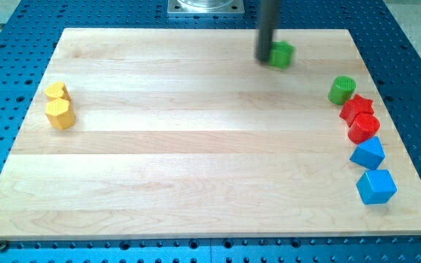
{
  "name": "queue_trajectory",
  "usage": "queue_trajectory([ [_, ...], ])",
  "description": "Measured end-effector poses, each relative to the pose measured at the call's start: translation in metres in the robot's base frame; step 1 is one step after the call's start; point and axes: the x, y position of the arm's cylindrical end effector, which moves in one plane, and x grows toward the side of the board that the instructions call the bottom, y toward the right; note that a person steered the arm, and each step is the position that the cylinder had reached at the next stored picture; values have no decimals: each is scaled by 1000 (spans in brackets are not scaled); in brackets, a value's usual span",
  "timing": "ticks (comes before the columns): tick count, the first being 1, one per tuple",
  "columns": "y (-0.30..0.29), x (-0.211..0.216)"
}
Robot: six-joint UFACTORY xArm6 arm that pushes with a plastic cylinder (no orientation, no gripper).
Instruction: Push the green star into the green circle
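The green star [283, 54] lies near the view's top, right of centre, on the wooden board [196, 146]. My tip [262, 58] stands just left of the green star, touching or nearly touching its left side. The green circle [341, 90] lies at the view's right edge of the board, below and right of the star, well apart from it.
A red star [357, 109] and a red circle [364, 128] lie just below the green circle, then two blue blocks [368, 153] [376, 186] lower down. Two yellow blocks [56, 92] [61, 113] lie at the view's left. A blue perforated table surrounds the board.
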Motion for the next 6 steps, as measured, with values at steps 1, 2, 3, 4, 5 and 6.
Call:
queue_trajectory([
  [1, -5, -2],
  [2, 51, -8],
  [3, 53, -9],
  [4, 82, -42],
  [5, 75, -27],
  [6, 68, 16],
])
